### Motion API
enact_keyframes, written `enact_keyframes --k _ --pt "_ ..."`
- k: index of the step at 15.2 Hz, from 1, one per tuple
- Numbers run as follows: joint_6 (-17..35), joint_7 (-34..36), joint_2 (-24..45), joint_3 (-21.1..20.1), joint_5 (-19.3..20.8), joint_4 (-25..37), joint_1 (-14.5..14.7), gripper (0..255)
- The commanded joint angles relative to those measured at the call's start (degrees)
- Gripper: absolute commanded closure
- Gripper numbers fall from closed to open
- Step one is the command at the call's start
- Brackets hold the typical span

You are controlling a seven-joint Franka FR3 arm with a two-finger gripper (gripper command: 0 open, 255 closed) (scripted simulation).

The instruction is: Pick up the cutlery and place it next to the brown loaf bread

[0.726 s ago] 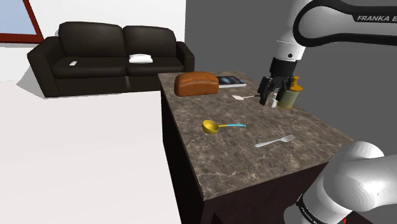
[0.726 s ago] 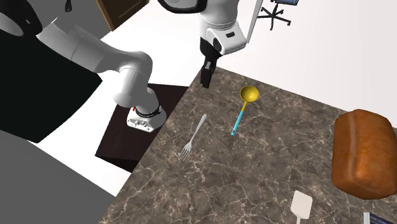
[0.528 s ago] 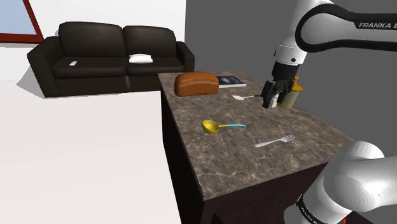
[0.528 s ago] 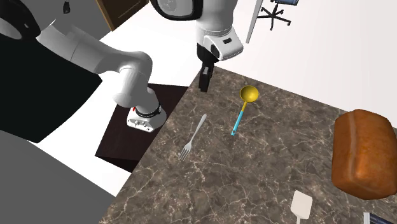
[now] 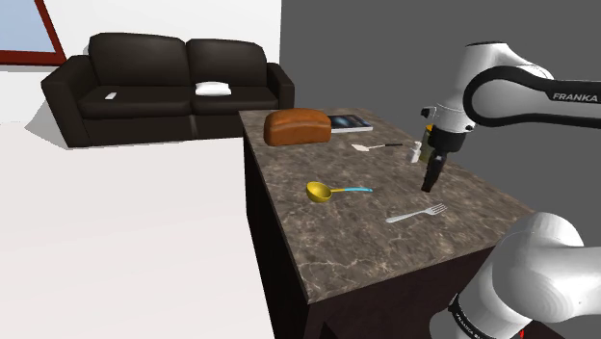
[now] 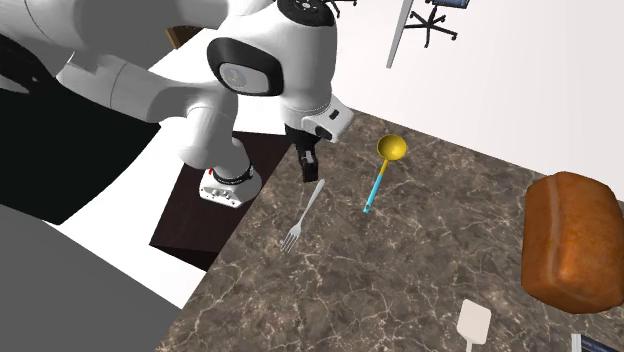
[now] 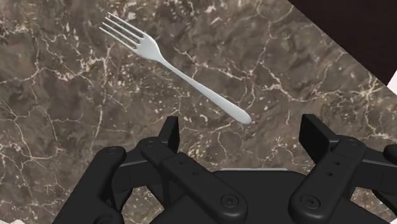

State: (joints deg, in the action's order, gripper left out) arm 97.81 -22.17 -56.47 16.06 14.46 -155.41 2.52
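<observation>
fork (image 7: 175, 67): plain light grey, metal-looking, four tines, slim tapering handle. Lies flat at the near right of the counter in the shoulder view, well apart from the loaf.
counter (image 5: 356, 241): dark brown marbled stone, pale veins.
loaf (image 5: 298, 126): brown, rounded top, at the counter's far end.
ladle (image 5: 332, 191): yellow round bowl, thin blue handle, between loaf and fork.
white utensil (image 6: 473, 322): flat squarish blade, probably a small spatula, near the loaf.
gripper (image 7: 242, 137): black, fingers spread wide, nothing held. Fork's handle end lies just ahead of the gap, untouched.
writing: "FRANKA" on the arm (image 5: 510, 91).
change: 0.7 s ago the gripper was farther back along the counter's right edge. It has come nearer, to the fork's handle end. Fork, ladle and loaf unmoved.
</observation>
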Motion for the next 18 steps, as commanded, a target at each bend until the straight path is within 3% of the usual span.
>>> enact_keyframes --k 1,6,10,18 --pt "2.0 -7.6 -1.4 3.8 4.0 -2.8 0.1 0" --pt "8.2 -25.5 -1.1 14.8 14.7 -7.0 0.1 0" --pt "15.2 -39.5 3.2 24.9 23.2 -7.6 1.4 0" --pt "23.3 -40.4 8.2 30.4 27.9 -10.4 1.6 0"
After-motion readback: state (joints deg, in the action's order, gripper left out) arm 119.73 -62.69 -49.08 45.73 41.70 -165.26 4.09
